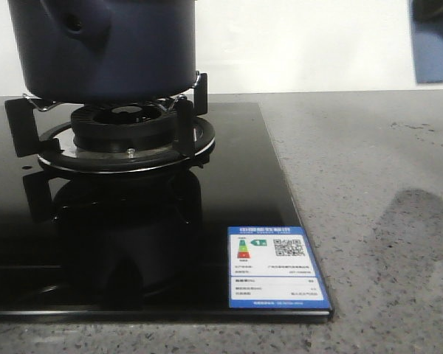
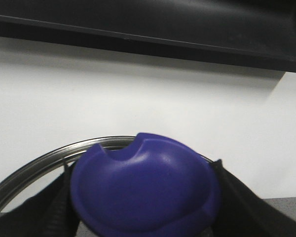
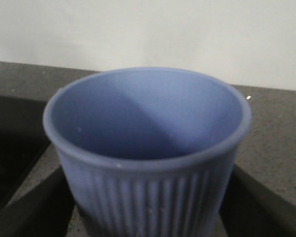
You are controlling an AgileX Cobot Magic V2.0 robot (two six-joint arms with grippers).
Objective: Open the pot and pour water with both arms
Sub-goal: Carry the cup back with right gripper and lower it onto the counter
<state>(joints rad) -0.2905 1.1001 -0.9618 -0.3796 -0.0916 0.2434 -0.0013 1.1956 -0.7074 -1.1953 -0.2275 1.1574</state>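
On the left we see the pot [image 1: 103, 48], dark navy, sitting on the burner grate [image 1: 122, 129] of a black glass cooktop [image 1: 236, 192]; its top runs out of the front view. The cooktop's front and right edges meet speckled grey bench [image 1: 376, 221], which lies open to the right, a white wall [image 1: 303, 44] behind. A blue label [image 1: 275, 267] sits at the glass's near right corner. The left hand [image 2: 143, 232] pinches a purple-blue knob [image 2: 143, 190] over a metal-rimmed lid [image 2: 34, 165]. The right hand [image 3: 148, 232] flanks a light blue ribbed cup [image 3: 148, 148]; we cannot tell its grip.
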